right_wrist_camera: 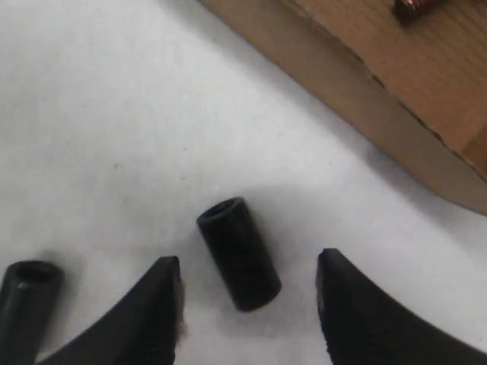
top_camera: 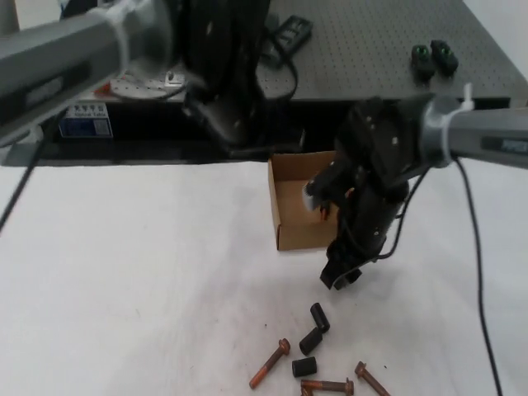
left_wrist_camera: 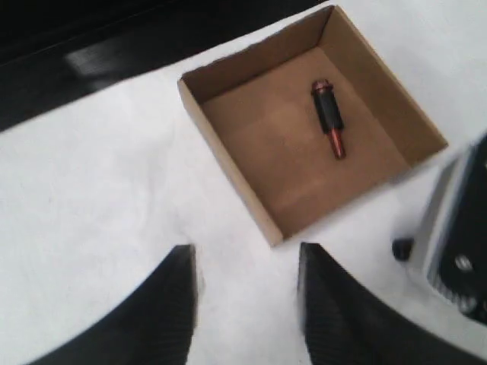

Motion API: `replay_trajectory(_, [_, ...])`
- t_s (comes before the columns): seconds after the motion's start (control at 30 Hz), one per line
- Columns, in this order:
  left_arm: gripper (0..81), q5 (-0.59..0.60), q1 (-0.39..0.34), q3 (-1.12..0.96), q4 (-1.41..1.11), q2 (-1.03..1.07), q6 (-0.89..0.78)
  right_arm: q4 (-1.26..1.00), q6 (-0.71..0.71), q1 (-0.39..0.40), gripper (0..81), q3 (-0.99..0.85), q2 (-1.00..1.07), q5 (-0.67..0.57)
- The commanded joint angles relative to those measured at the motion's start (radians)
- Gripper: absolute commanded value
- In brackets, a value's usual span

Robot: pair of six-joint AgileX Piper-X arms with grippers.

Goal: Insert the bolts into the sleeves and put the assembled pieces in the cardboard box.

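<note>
Fingers of the right hand stand wide apart and hold nothing; a black sleeve lies on the white bench between them, clear of both. A second sleeve lies just beside it, and two more sleeves a little nearer, among three loose bolts. Just beyond the hand, on the far side, sits the box. One assembled piece lies flat inside it. The left hand hangs close to the box over the bench, equally wide open and empty.
</note>
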Motion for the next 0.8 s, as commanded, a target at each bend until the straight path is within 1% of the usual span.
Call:
replay_trajectory(0.0, [31.2, -0.001, 0.0, 0.018, -0.026, -0.031, 0.025, 0.008, -0.011, 0.006, 39.3, -0.018, 0.009, 0.009])
replay_trajectory(0.1, [31.2, 0.018, 0.0, 0.067, -0.026, -0.067, 0.044, 0.008, -0.011, 0.006, 39.1, -0.026, 0.037, 0.014])
replay_trajectory(0.13, [31.2, 0.051, 0.0, 0.078, -0.021, -0.073, 0.062, 0.008, -0.011, 0.006, 36.7, -0.026, 0.039, 0.013])
replay_trajectory(0.2, [31.2, 0.119, 0.0, 0.094, -0.014, -0.075, 0.093, 0.006, -0.011, 0.006, 28.9, -0.024, 0.039, 0.013])
replay_trajectory(0.3, [31.2, 0.219, 0.0, 0.136, -0.007, -0.075, 0.169, 0.011, -0.011, 0.006, 11.8, -0.024, 0.039, 0.018])
replay_trajectory(0.33, [31.2, 0.241, 0.0, 0.157, -0.007, -0.075, 0.187, 0.018, -0.011, 0.006, 5.2, -0.024, 0.039, 0.032])
replay_trajectory(0.37, [31.2, 0.257, 0.0, 0.178, -0.007, -0.075, 0.196, 0.029, -0.011, 0.006, 1.1, -0.024, 0.039, 0.057])
replay_trajectory(0.4, [31.2, 0.272, 0.0, 0.199, -0.007, -0.075, 0.201, 0.039, -0.008, 0.006, 2.3, -0.024, 0.039, 0.075])
replay_trajectory(0.47, [32.3, 0.336, 0.0, 0.242, -0.007, -0.073, 0.216, 0.058, 0.015, 0.003, 2.3, -0.024, 0.027, 0.074])
replay_trajectory(0.53, [34.7, 0.377, -0.007, 0.265, -0.004, -0.058, 0.234, 0.073, 0.062, -0.013, 2.3, -0.019, 0.001, 0.024])
replay_trajectory(0.67, [36.0, 0.369, -0.054, 0.27, 0.017, 0.017, 0.295, 0.095, 0.152, -0.054, 2.3, 0.026, -0.096, -0.167])
replay_trajectory(0.7, [36.0, 0.357, -0.068, 0.267, 0.017, 0.039, 0.304, 0.077, 0.169, -0.061, 2.3, 0.057, -0.132, -0.199])
replay_trajectory(0.77, [36.0, 0.326, -0.104, 0.263, 0.024, 0.08, 0.325, 0.036, 0.201, -0.071, 2.3, 0.124, -0.214, -0.221])
